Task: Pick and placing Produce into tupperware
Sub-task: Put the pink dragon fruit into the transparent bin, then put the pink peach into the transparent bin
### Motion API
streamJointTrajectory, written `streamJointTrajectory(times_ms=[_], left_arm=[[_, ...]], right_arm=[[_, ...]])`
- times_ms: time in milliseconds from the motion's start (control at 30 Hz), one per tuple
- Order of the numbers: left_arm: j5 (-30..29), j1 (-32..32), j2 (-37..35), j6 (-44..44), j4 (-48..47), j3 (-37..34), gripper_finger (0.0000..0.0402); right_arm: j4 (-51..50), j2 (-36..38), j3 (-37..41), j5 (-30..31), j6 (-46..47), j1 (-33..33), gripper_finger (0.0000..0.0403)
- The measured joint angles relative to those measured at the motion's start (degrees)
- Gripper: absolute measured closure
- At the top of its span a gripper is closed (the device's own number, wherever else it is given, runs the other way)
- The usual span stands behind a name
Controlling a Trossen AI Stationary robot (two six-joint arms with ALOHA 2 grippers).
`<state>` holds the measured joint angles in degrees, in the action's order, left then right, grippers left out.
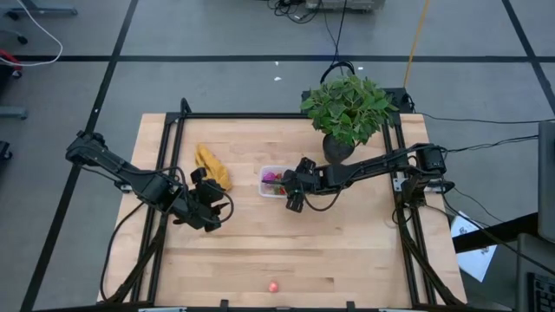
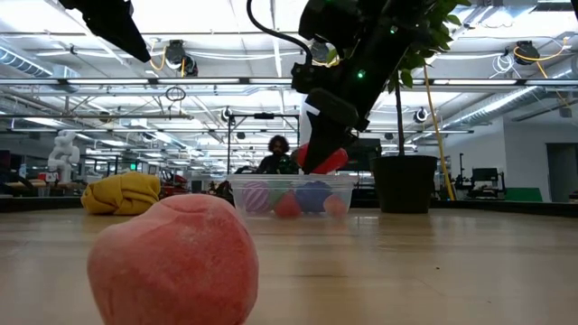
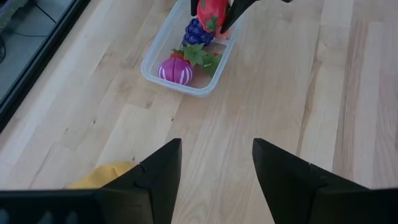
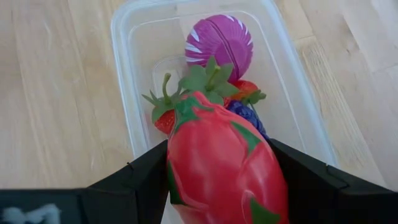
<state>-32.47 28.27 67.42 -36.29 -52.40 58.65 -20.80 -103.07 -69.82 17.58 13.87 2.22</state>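
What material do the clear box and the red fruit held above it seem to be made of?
The clear box: likely thin, glossy plastic, since the wood shows through its walls. The red fruit, between the right gripper's jaws: probably smooth moulded plastic, with soft highlights and painted-looking green patches.

A: What can't you make out?
B: The pink fruit (image 2: 172, 262) in the low view is blurred and cut by the bottom edge.
A: And the tupperware (image 4: 130, 74)?
B: The red fruit (image 4: 224, 171) hides its near end in the right wrist view; the blue berry (image 4: 249, 118) barely peeks out.
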Motion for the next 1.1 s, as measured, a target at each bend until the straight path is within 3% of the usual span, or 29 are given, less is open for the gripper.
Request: streamJointTrajectory(times_ms=[1100], left_arm=[[0.00, 0.00, 0.00, 0.04, 0.01, 0.00, 0.0199]], right_arm=[[3.67, 0.02, 0.00, -0.25, -1.57, 0.12, 0.0128]])
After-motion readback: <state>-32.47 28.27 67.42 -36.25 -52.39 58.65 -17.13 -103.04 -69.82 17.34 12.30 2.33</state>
